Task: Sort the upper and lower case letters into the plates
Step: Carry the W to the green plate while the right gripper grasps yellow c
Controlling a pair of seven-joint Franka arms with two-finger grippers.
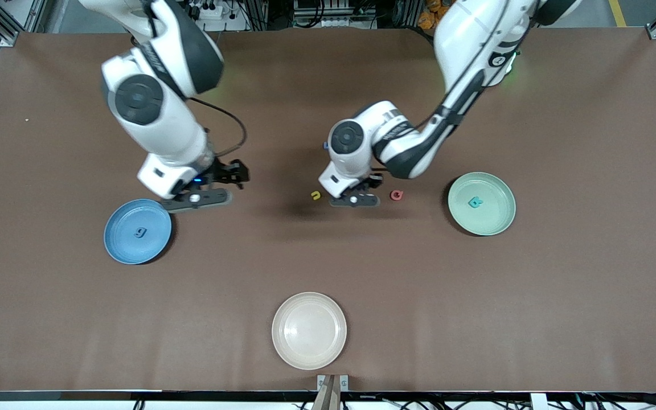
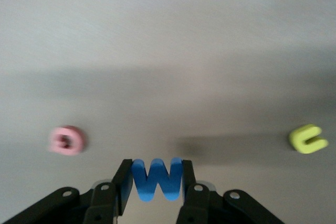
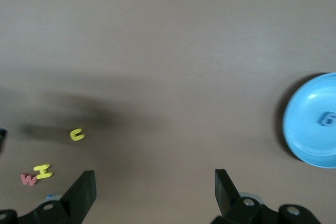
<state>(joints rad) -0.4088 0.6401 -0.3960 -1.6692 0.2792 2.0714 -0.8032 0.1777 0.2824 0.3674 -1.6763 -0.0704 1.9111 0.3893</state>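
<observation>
The left pincer pinches a blue W thinly; it may slip. The right pincer gapes empty by the blue plate.

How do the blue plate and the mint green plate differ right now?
The blue plate lies toward the right arm's end of the table, the mint green plate toward the left arm's end. The blue plate holds a blue letter; the mint green plate holds a teal one. Both are round, shallow and similar in size.

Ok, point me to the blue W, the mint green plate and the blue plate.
blue W (image 2: pixel 157 179): left wrist view, its middle peak, between the left gripper's fingers.
mint green plate (image 1: pixel 496 219): front view, bare floor.
blue plate (image 1: pixel 123 245): front view, bare floor.
</observation>
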